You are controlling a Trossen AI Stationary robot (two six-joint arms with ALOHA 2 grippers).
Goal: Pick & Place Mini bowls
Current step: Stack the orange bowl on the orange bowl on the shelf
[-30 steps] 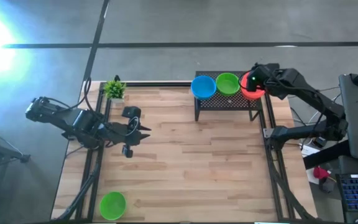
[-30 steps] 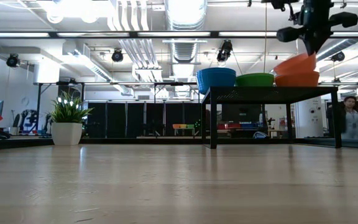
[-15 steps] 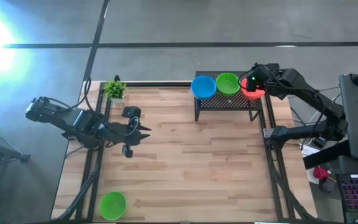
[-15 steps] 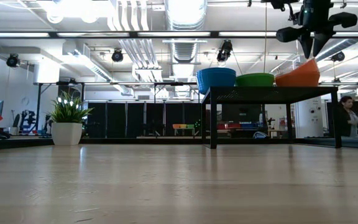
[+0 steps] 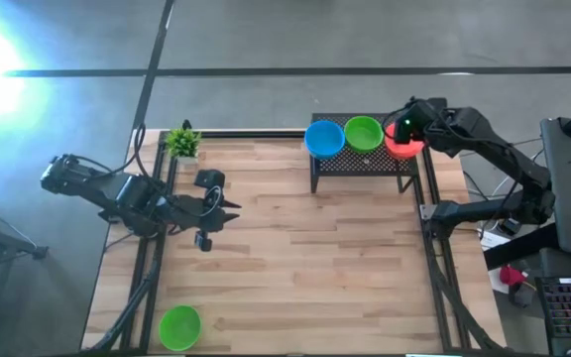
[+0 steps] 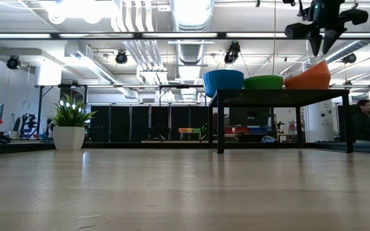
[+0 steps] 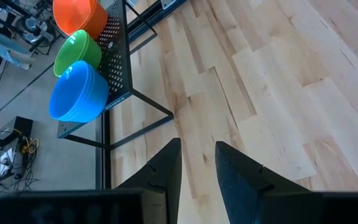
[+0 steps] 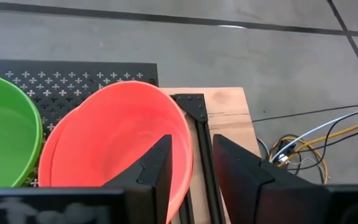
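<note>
Three bowl stacks on black rack (image 5: 365, 162), blue (image 5: 324, 139), green (image 5: 363, 132), orange-red (image 5: 401, 145) tilted, right pincer (image 6: 322, 46) parted above it, empty

Light wooden table (image 5: 295, 248) fills middle of high view. Small black perforated stand (image 5: 363, 164) sits at its far edge, toward right. Potted leafy plant (image 5: 182, 142) in white pot at far left corner. Person (image 6: 367, 120) partly visible in room behind, at low view's right edge.

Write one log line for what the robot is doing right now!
right gripper: open, just above orange-red bowl | bowl: tilted on black stand beside green bowl | left gripper: open, waiting over table
</note>
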